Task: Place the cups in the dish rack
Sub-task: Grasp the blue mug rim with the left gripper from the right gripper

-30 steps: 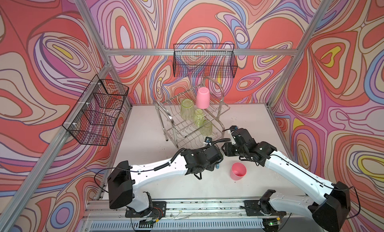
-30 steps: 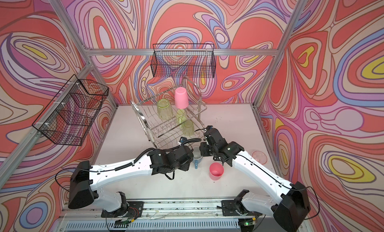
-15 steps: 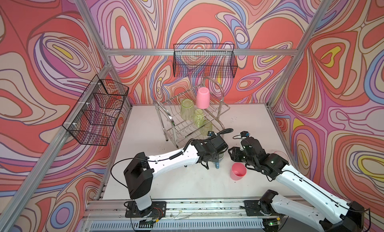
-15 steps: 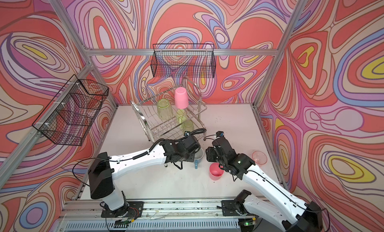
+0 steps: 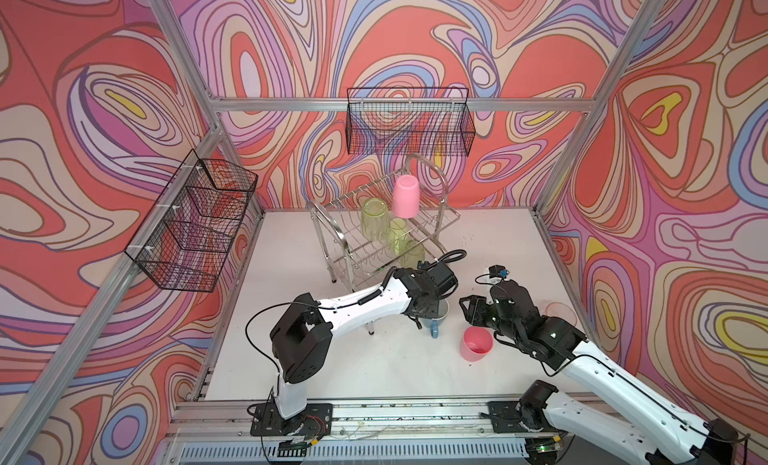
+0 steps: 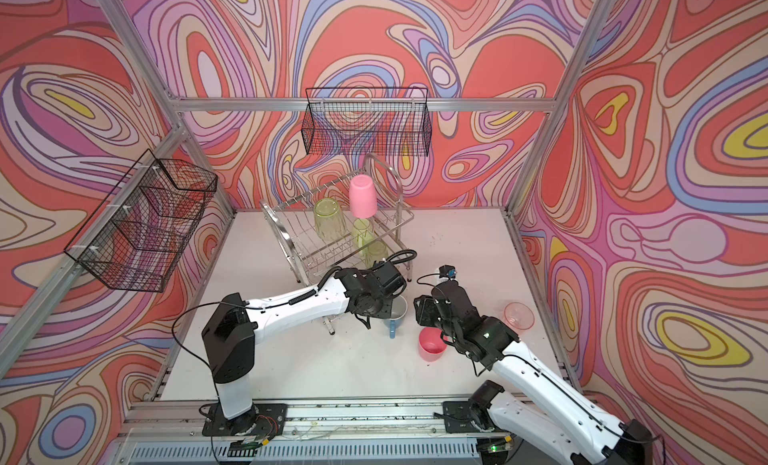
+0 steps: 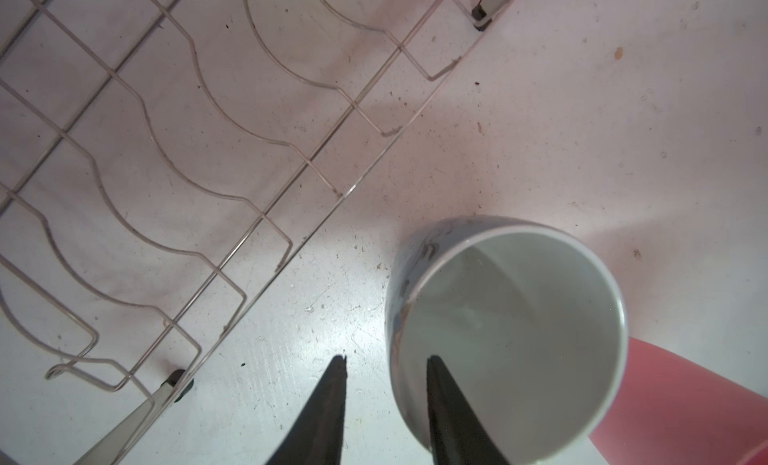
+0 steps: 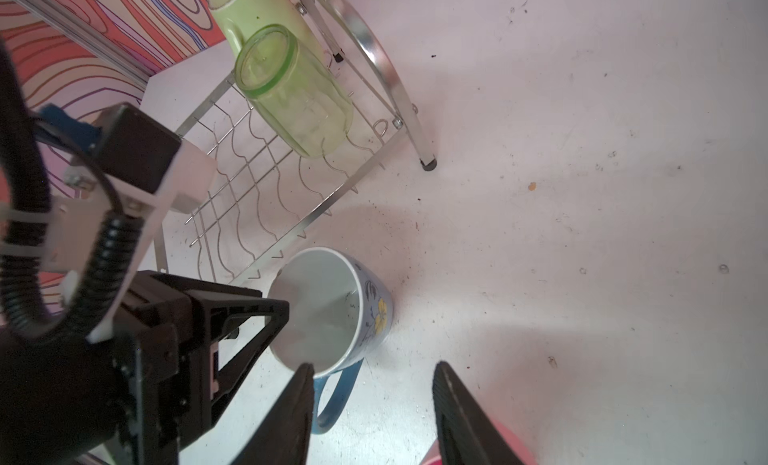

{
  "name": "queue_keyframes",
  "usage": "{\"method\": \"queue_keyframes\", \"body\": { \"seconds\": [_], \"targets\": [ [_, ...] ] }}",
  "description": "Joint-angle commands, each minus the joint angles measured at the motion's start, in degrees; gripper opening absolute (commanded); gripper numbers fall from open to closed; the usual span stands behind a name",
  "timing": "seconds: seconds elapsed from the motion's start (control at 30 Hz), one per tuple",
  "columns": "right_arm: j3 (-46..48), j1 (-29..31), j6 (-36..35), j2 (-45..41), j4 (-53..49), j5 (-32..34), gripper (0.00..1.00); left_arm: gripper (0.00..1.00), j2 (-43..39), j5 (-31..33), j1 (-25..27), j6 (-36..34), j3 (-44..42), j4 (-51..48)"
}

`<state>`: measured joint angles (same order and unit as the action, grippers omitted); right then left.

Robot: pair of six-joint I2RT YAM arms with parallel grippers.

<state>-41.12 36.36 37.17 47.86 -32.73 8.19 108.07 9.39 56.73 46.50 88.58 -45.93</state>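
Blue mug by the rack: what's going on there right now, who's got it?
The left gripper straddles the blue mug wall, one finger inside and one outside, not yet clamped. The mug stands upright on the table beside the dish rack. The right gripper hovers open nearby, holding nothing, next to a pink tumbler. Green cups and a second pink tumbler sit in the rack.

left arm (image 5: 357, 307), right arm (image 5: 606, 375): white links, black joints. Black corrugated cable (image 8: 110, 246) loops behind the hand. Tapered black fingers (image 7: 328, 413).
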Motion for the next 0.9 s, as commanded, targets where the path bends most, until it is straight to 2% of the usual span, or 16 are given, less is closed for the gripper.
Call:
{"method": "queue_keyframes", "body": {
  "seconds": [0.0, 0.3, 0.63, 0.87],
  "targets": [
    [1.0, 0.2, 0.4, -1.0, 0.7, 1.1, 0.48, 0.36, 1.7, -0.2, -0.5, -0.6, 2.1, -2.7],
    [1.5, 0.2, 0.4, -1.8, 0.6, 0.9, 0.48, 0.29, 4.9, 0.2, -1.2, -1.1, 4.0, -2.7],
    [2.5, 0.2, 1.3, -3.0, 0.6, 1.3, 0.48, 0.09, 6.5, 2.4, -1.3, -3.6, 6.2, -3.1],
    [1.9, 0.2, 1.6, -4.7, -0.8, 3.3, 0.48, 0.01, 5.2, 2.1, -1.1, -4.5, 6.4, -2.3]
  ]
}}
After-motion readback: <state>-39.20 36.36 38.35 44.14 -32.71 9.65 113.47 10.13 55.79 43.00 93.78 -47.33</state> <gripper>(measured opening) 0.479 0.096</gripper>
